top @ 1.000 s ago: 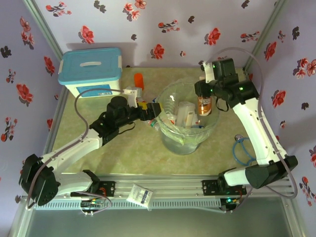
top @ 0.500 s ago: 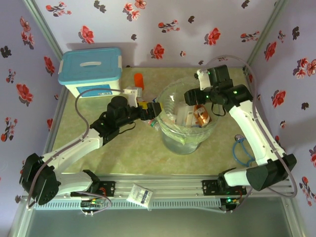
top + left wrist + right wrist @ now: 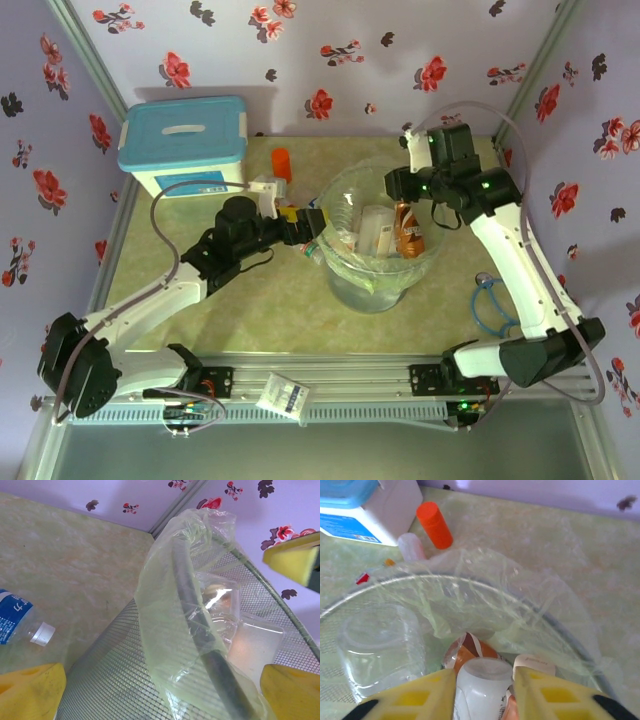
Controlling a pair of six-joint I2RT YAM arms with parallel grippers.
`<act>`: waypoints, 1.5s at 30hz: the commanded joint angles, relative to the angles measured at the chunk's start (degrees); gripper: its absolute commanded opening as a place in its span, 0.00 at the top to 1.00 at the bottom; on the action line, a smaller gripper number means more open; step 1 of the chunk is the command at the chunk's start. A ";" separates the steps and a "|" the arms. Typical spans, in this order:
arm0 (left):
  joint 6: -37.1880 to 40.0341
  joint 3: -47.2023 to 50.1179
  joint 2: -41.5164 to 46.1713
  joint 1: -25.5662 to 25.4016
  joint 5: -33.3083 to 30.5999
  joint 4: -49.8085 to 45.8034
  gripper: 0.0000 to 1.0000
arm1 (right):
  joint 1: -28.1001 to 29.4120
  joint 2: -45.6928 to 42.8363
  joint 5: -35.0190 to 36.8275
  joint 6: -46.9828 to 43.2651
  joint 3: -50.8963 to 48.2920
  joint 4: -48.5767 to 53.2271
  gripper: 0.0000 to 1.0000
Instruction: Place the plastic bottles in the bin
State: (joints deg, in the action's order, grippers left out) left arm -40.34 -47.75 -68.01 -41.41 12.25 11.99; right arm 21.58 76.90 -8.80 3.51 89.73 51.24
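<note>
Right fingers (image 3: pixel 420 700) pinched on a white-capped bottle (image 3: pixel 482 682) inside lined bin (image 3: pixel 375 292), centre frame, beside clear bottles (image 3: pixel 372 230); left fingers (image 3: pixel 30 690) wide

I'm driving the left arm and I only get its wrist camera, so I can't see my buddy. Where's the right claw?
Observer: Over the bin, the right claw is shut on an orange-label bottle.
Operator: Is anything behind the bin?
Observer: Yes, an orange cylinder near a white box with a blue lid.
Operator: Anything on the right side?
Observer: A looped blue cable lies by the right arm.
</note>
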 commanded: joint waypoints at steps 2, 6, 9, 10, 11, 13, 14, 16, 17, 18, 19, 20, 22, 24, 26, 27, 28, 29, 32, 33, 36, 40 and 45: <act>0.24 1.25 0.93 -0.34 -0.39 -1.00 0.00 | 0.04 -0.10 0.14 2.28 -4.38 -0.38 0.70; 0.00 1.17 0.64 -0.34 -0.39 -0.65 0.00 | 0.14 -1.19 2.43 4.08 -9.64 -1.57 0.72; 0.04 0.95 0.60 -0.39 -0.39 -0.91 0.00 | 0.21 -2.75 1.83 5.88 -13.01 -4.11 0.72; 0.16 0.76 0.62 -0.34 -0.39 -1.08 0.00 | 0.13 -2.83 1.55 6.06 -12.96 -4.07 0.72; 0.32 0.65 0.53 -0.34 -0.43 -1.26 0.00 | 0.15 -2.89 1.35 6.16 -12.13 -3.81 0.72; 0.23 0.46 0.51 -0.36 -0.39 -1.27 0.00 | 0.20 -3.47 1.07 6.17 -10.53 -4.04 0.71; 0.26 0.46 0.59 -0.38 -0.41 -1.18 0.00 | 0.20 -3.80 1.07 6.16 -9.57 -4.25 0.71; 0.33 0.38 0.94 -0.34 -0.43 -1.17 0.00 | 0.18 -4.37 1.30 5.86 -7.36 -4.47 0.69; 0.69 0.21 1.39 -0.34 -0.39 -1.62 0.00 | 0.29 -4.74 1.77 5.66 -6.41 -4.63 0.67; 1.30 -0.01 2.04 -0.26 -0.55 -2.42 0.00 | 0.13 -5.23 2.35 5.51 -5.61 -4.82 0.65; 1.82 -0.26 2.65 -0.17 -0.92 -3.37 0.00 | 0.15 -5.59 2.82 5.31 -5.05 -5.20 0.64; 2.45 -0.49 3.52 0.05 -1.41 -4.60 0.00 | 0.15 -6.16 3.32 5.13 -4.67 -5.51 0.61; 3.68 -0.93 5.28 0.53 -2.17 -7.21 0.00 | 0.13 -7.31 4.04 5.15 -4.32 -6.51 0.58; 5.03 -1.62 7.36 1.12 -3.27 -10.79 0.00 | 0.19 -8.66 4.57 5.26 -4.40 -7.76 0.55; 6.13 -2.21 9.39 1.75 -4.71 -14.38 0.00 | 0.13 -9.85 4.83 5.76 -4.92 -8.92 0.54; 6.60 -2.55 10.35 2.13 -5.68 -16.54 0.00 | 0.17 -10.40 5.00 6.04 -5.14 -9.45 0.53; 6.89 -2.82 11.13 2.54 -6.99 -18.52 0.00 | 0.13 -10.77 5.18 6.29 -5.27 -9.73 0.53; 6.86 -3.05 11.98 2.97 -8.95 -20.58 0.00 | 0.19 -10.95 5.36 6.49 -5.40 -9.77 0.52; 7.71 -3.65 13.92 4.57 -13.99 -26.12 0.00 | 0.04 -11.33 5.43 6.77 -5.62 -9.74 0.51; 7.77 -4.03 14.06 5.72 -15.80 -28.70 0.00 | 0.05 -11.51 5.37 6.93 -5.80 -9.76 0.51; 7.90 -4.05 12.59 11.36 -18.56 -34.66 0.00 | 0.11 -12.36 5.37 7.54 -6.74 -10.24 0.50; 10.74 -1.55 8.08 18.66 -18.59 -34.20 0.00 | 0.01 -13.64 5.41 8.42 -8.47 -10.64 0.50; 13.42 -0.99 0.64 24.58 -18.64 -32.82 0.00 | -0.09 -16.08 7.21 8.79 -9.84 -8.95 0.40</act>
State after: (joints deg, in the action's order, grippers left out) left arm -30.41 -49.41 -64.75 -18.85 -4.73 -19.27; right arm 21.39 63.05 -3.92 11.22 80.53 42.22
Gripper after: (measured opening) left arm 0.995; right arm 0.567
